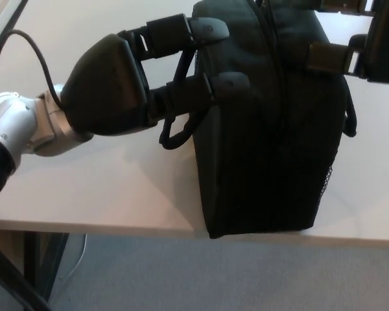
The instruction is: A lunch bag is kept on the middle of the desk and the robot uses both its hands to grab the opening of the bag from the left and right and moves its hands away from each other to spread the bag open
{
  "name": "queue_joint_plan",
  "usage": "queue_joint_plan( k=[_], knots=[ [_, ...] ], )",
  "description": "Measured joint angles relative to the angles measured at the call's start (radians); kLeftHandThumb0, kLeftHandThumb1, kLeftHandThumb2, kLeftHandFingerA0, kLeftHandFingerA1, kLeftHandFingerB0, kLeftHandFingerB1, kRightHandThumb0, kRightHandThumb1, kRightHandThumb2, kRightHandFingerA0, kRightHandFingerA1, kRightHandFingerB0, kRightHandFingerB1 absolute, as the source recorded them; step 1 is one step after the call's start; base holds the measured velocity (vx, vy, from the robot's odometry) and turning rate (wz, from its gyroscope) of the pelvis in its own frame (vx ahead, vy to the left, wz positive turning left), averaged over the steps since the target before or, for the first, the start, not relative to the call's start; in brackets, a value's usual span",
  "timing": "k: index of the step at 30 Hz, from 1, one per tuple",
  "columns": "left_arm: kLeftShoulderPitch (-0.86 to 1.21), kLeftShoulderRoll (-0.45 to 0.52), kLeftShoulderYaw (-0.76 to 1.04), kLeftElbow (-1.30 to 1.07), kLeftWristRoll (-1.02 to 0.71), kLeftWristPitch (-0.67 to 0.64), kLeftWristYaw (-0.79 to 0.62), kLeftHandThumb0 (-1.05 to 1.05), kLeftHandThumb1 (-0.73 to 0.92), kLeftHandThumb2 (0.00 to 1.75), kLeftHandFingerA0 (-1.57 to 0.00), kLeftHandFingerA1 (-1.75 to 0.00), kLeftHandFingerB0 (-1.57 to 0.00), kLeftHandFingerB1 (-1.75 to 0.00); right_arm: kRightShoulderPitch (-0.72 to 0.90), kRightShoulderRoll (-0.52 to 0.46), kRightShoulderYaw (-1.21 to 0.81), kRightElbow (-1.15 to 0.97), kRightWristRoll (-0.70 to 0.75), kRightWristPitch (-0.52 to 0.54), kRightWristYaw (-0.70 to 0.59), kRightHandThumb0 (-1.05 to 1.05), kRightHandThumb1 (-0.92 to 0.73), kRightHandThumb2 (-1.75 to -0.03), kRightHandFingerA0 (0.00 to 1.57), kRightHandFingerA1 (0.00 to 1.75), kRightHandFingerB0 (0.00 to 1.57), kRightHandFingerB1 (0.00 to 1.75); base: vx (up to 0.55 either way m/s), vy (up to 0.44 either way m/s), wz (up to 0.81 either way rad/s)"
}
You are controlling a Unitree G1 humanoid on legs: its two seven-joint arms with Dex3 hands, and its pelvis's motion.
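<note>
The black fabric lunch bag (272, 129) is sitting upright on the pale flat desk (117, 188), close to its near edge at 6 o'clock. The left hand (149, 81) is reaching in from 9 o'clock with its fingers (207, 29) spread apart, touching the bag's top left side and holding nothing. The right hand (363, 45) is peeking in at 2 o'clock, touching the bag's top; I cannot tell if it is gripping.
</note>
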Motion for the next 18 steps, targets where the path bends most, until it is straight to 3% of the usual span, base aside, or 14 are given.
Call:
queue_joint_plan(
  k=[1,4,5,6,7,8,9,10,11,12,15,16,17,18],
  knots=[
    [-0.007,-0.002,0.001,0.016,-0.001,-0.002,0.001,-0.11,0.6,0.62,-0.45,-0.41,-0.34,-0.33,0.0,0.003,0.004,0.006,-0.003,0.006,-0.015,-0.14,-0.41,-0.88,0.01,0.47,0.28,0.54,0.0,0.0,0.0],
    [-0.03,-0.005,0.002,0.084,-0.001,-0.001,0.003,-0.12,0.59,0.63,-0.47,-0.41,-0.33,-0.33,0.001,0.021,0.029,0.018,-0.013,0.026,-0.065,-0.11,-0.42,-0.89,0.08,0.49,0.3,0.55,0.0,0.0,0.0],
    [-0.034,-0.005,0.002,0.097,-0.002,-0.001,0.002,-0.15,0.62,0.58,-0.48,-0.41,-0.37,-0.33,0.001,0.025,0.033,0.021,-0.013,0.026,-0.071,-0.19,-0.58,-0.58,0.38,0.38,0.35,0.32,0.0,0.0,0.0],
    [-0.039,-0.005,0.003,0.115,-0.003,-0.002,0.001,-0.35,0.63,0.6,-0.46,-0.39,-0.39,-0.33,0.001,0.028,0.036,0.022,-0.012,0.024,-0.076,-0.26,-0.54,-0.56,1.05,0.74,0.29,0.31,0.0,0.0,0.0],
    [-0.045,-0.007,0.003,0.134,-0.004,-0.002,0.002,-0.35,0.63,0.6,-0.46,-0.39,-0.39,-0.33,0.001,0.028,0.038,0.021,-0.012,0.022,-0.076,-0.26,-0.54,-0.56,1.05,0.74,0.29,0.31,0.0,0.0,0.0],
    [-0.049,-0.009,0.002,0.148,-0.005,-0.002,0.003,-0.36,0.64,0.6,-0.46,-0.4,-0.42,-0.33,0.001,0.027,0.039,0.019,-0.011,0.021,-0.073,-0.25,-0.5,-0.55,0.76,0.63,0.37,0.33,0.0,0.0,0.0],
    [-0.054,-0.013,0.002,0.172,-0.005,-0.002,0.007,-0.28,0.62,0.59,-0.43,-0.4,-0.38,-0.33,0.001,0.027,0.041,0.013,-0.01,0.017,-0.065,-0.27,-0.5,-0.55,0.69,0.5,0.38,0.33,0.0,0.0,0.0],
    [-0.055,-0.015,0.002,0.18,-0.005,-0.001,0.008,-0.28,0.62,0.59,-0.43,-0.4,-0.38,-0.33,0.001,0.026,0.042,0.009,-0.01,0.013,-0.063,-0.27,-0.5,-0.55,0.69,0.5,0.38,0.33,0.0,0.0,0.0],
    [-0.058,-0.018,0.002,0.196,-0.006,-0.001,0.008,-0.28,0.59,0.58,-0.42,-0.39,-0.35,-0.32,0.001,0.025,0.044,0.001,-0.01,0.008,-0.058,-0.26,-0.5,-0.55,0.91,0.88,0.47,0.35,0.0,0.0,0.0],
    [-0.059,-0.021,0.002,0.207,-0.007,0.001,0.008,-0.29,0.57,0.58,-0.41,-0.39,-0.33,-0.32,0.001,0.024,0.046,-0.007,-0.01,0.007,-0.053,-0.29,-0.5,-0.56,0.44,0.4,0.43,0.34,0.0,0.0,0.0],
    [-0.061,-0.032,0.002,0.236,-0.012,0.005,0.006,-0.28,0.57,0.57,-0.43,-0.39,-0.34,-0.32,0.001,0.024,0.052,-0.026,-0.011,0.007,-0.045,-0.35,-0.49,-0.56,0.37,0.36,0.43,0.34,0.0,0.0,0.0],
    [-0.061,-0.034,0.002,0.239,-0.013,0.005,0.006,-0.28,0.57,0.57,-0.44,-0.39,-0.34,-0.32,0.001,0.024,0.053,-0.029,-0.012,0.008,-0.044,-0.4,-0.51,-0.57,0.24,0.32,0.36,0.33,0.0,0.0,0.0],
    [-0.061,-0.039,0.002,0.248,-0.016,0.006,0.006,-0.32,0.57,0.64,-0.47,-0.42,-0.33,-0.35,0.001,0.024,0.056,-0.038,-0.012,0.009,-0.036,-0.56,-0.42,-0.72,0.17,0.42,0.25,0.41,0.0,0.0,0.0],
    [-0.061,-0.041,0.002,0.251,-0.017,0.007,0.006,-0.29,0.59,0.58,-0.48,-0.4,-0.36,-0.32,0.001,0.024,0.058,-0.043,-0.013,0.01,-0.03,-0.58,-0.42,-0.72,0.09,0.4,0.19,0.4,0.0,0.0,0.0]
  ],
)
